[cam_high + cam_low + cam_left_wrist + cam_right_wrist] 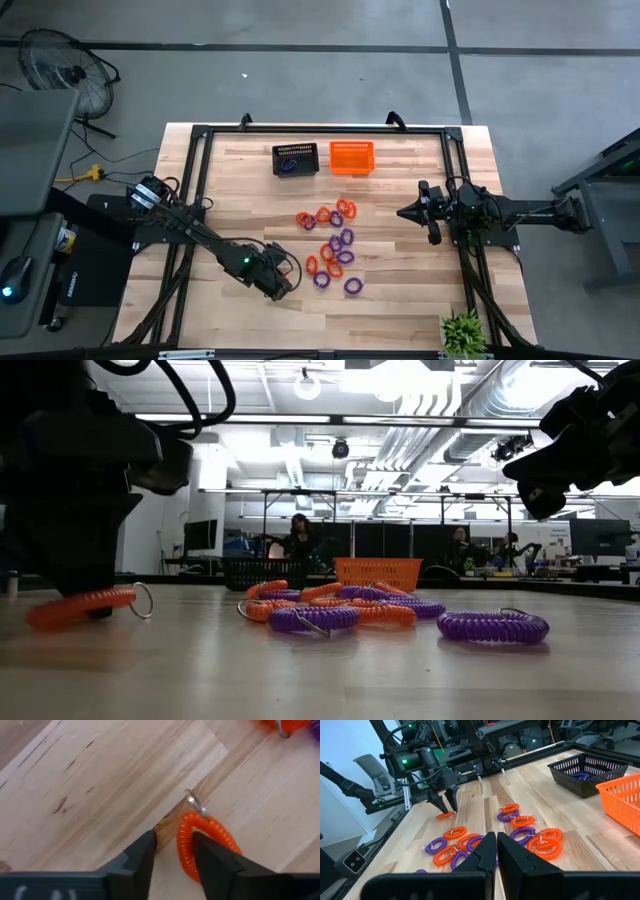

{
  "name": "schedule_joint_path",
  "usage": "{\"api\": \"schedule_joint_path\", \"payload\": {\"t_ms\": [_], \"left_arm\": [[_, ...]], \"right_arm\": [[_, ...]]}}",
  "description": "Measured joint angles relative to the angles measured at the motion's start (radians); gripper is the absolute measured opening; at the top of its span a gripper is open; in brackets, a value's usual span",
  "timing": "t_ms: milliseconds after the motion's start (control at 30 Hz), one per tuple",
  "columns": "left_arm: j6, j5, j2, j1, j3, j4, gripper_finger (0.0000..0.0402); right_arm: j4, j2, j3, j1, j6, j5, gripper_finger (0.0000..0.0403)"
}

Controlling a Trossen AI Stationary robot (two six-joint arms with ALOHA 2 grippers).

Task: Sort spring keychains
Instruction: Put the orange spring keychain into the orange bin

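Left gripper point(172, 852) down beside pile point(333, 245), jaws part-open astride orange keychain point(202, 840), not clamped. Right gripper point(496, 851) shut, empty.

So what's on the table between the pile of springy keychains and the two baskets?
Nothing: in the high view, bare wooden table separates the spring keychains from the black basket and the orange basket.

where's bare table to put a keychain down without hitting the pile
Bare wood lies between the keychain pile and the right gripper, and along the near edge below the pile. It is crowded mid-table, and tight by the left gripper, between black basket and orange basket.
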Motion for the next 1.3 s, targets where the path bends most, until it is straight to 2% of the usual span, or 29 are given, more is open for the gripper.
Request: {"api": "schedule_joint_path", "payload": {"t_ms": [367, 533, 700, 1033, 1300], "left_arm": [[-0.001, 0.018, 0.0, 0.001, 0.0, 0.011, 0.0044], [0.029, 0.011, 0.008, 0.001, 0.064, -0.047, 0.0017], [0.099, -0.037, 0.017, 0.002, 0.161, -0.146, 0.0013], [0.246, -0.092, 0.013, 0.071, 0.263, -0.158, 0.001], [0.384, -0.091, 0.012, 0.195, 0.334, -0.121, 0.001]], "right_arm": [[0.0, 0.0, 0.0, 0.0, 0.0, 0.0, 0.0011], [0.0, 0.0, 0.0, 0.0, 0.0, 0.0, 0.0011], [0.0, 0.0, 0.0, 0.0, 0.0, 0.0, 0.0011], [0.0, 0.0, 0.0, 0.0, 0.0, 0.0, 0.0011], [0.0, 0.0, 0.0, 0.0, 0.0, 0.0, 0.0011]]}}
